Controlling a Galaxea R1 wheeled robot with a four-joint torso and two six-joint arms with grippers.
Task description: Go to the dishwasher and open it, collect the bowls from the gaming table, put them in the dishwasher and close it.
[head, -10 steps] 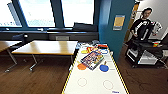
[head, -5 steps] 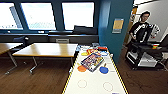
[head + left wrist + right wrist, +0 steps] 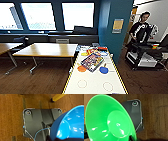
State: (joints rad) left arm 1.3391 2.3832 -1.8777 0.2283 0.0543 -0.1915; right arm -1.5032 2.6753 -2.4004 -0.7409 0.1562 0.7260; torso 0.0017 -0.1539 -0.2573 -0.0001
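Two bowls are carried: blue bowl (image 3: 70,124) in left hand, green bowl (image 3: 109,119) in right; grips unclear.

The near end of the gaming table (image 3: 93,86) lies bare at 6 o'clock, white top open between its yellow rims. Farther up, toward 12 o'clock, a game box (image 3: 92,61) sits across the middle, with an orange paddle (image 3: 81,68) at its 8 o'clock and a blue paddle (image 3: 103,69) at its 4 o'clock, each just beside it (more clutter crowds the far end). At 9 o'clock, open floor (image 3: 45,80) separates it from a wooden table (image 3: 47,49). At 3 o'clock stand a teal pillar (image 3: 112,37), a cart (image 3: 145,56) and a person (image 3: 141,28).
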